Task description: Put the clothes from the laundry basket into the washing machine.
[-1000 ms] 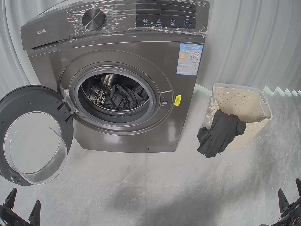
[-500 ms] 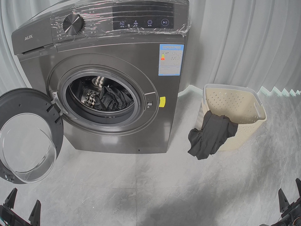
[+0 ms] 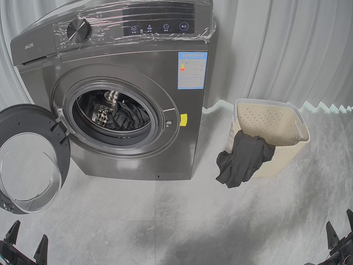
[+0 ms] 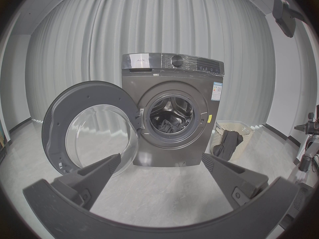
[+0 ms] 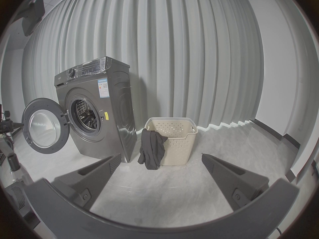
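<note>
Head view: a black garment (image 3: 244,157) drapes over the laundry basket (image 3: 283,126) rim facing the washing machine (image 3: 121,61). Left wrist view: the left end effector (image 4: 160,157) stands spread. Right wrist view: the right end effector (image 5: 161,157) stands spread; a shallow pinch could drop the garment.

The scene holds one washing machine (image 3: 121,61) and one laundry basket (image 3: 283,126). Dark garments number two: a drum garment (image 3: 127,115) and a basket garment (image 3: 244,159).

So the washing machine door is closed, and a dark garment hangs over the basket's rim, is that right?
Not quite: the door is swung open, as the head view shows. The dark garment does hang over the rim of the laundry basket.
</note>
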{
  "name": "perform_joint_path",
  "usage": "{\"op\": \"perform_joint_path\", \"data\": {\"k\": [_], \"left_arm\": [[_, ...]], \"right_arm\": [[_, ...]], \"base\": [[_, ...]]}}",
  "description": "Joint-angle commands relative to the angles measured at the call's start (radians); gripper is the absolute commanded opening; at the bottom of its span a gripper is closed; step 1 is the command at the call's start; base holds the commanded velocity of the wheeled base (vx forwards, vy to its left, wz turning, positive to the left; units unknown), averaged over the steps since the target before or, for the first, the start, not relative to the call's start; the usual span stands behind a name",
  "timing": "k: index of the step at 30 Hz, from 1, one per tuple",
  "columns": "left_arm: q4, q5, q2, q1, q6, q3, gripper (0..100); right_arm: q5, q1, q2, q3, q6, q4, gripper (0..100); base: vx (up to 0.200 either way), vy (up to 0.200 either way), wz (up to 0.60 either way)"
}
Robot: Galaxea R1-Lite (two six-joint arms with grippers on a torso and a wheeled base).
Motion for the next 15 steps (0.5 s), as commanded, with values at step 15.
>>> {"op": "perform_joint_path", "data": {"k": [15], "left_arm": [[0.000, 0.003, -0.015, 0.000, -0.002, 0.016, 100]], "right_arm": [[0.000, 0.000, -0.007, 0.007, 0.000, 0.000, 100]], "base": [[0.000, -0.067, 0.00]]}}
